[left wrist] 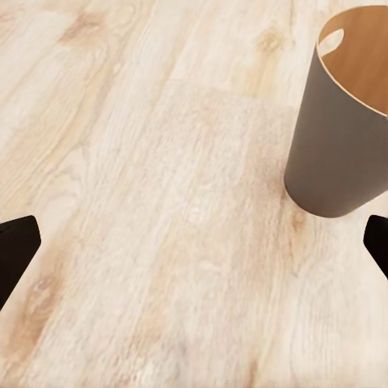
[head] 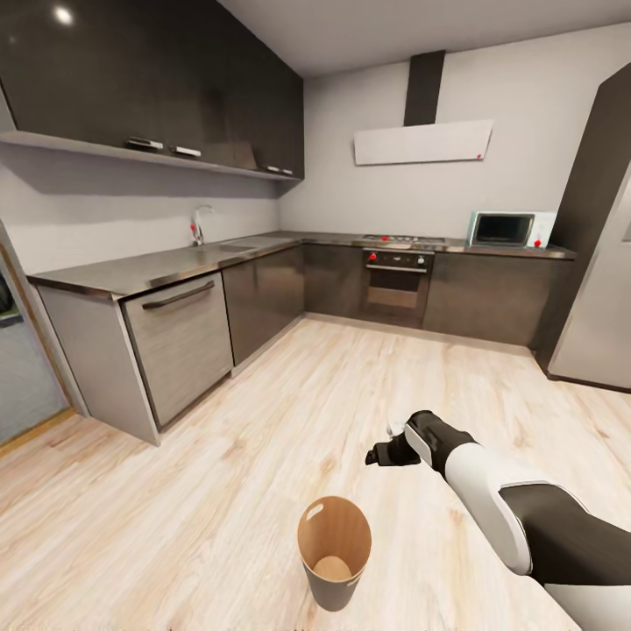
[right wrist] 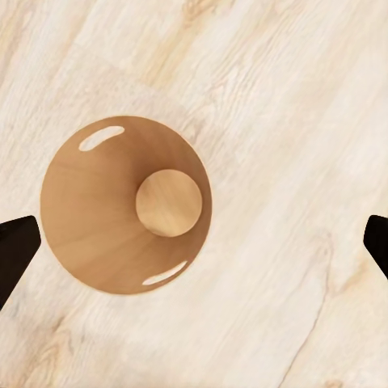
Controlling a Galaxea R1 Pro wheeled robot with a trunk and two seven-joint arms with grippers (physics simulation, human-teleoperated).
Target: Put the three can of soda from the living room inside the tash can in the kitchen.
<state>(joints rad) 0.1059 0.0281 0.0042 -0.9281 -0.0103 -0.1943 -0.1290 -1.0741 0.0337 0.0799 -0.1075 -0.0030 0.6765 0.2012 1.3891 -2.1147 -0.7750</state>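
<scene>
The tash can [head: 334, 561] stands upright on the pale wood floor of the kitchen, grey outside and brown inside. My right gripper [head: 386, 453] hangs above and just beyond it, open and holding nothing. In the right wrist view I look straight down into the bin [right wrist: 97, 218]. Its round bottom is bare, and my right gripper [right wrist: 194, 246] has its dark fingertips [right wrist: 16, 242] far apart. My left gripper [left wrist: 194, 246] is open too, low over the floor, with the bin [left wrist: 339, 145] off to one side. The soda cans are out of view.
An L-shaped run of dark cabinets under a grey countertop [head: 166, 263] lines the left and far walls, with a dishwasher [head: 181, 337], an oven [head: 397, 285] and a microwave [head: 510, 230]. A steel fridge [head: 605, 315] stands at the right. A doorway [head: 22, 368] opens at far left.
</scene>
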